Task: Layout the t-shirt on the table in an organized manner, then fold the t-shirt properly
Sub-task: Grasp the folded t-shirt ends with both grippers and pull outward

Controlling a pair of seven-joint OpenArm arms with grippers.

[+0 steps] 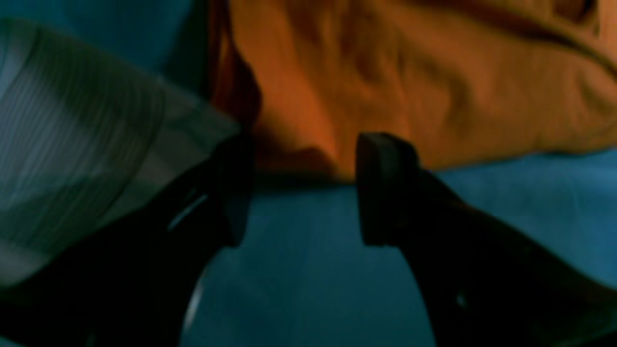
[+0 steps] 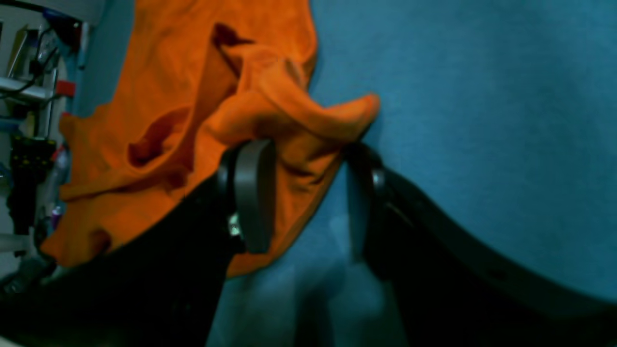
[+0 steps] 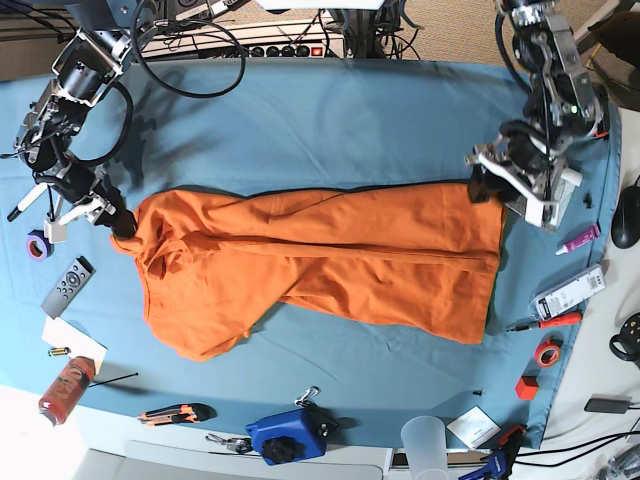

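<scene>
The right gripper [image 2: 306, 193] has its fingers still apart around a bunched corner of the t-shirt [image 3: 320, 265], and the left gripper [image 1: 301, 188] has fingers apart just off the hem on the table [image 3: 300, 120], so pull gently and flat.

Soft focus blurs the bright orange fabric t-shirt [image 1: 434, 82] in the left wrist view, its far folds cut by the frame; a pale ribbed shape [image 1: 82, 144] beside it stays unidentifiable.
</scene>
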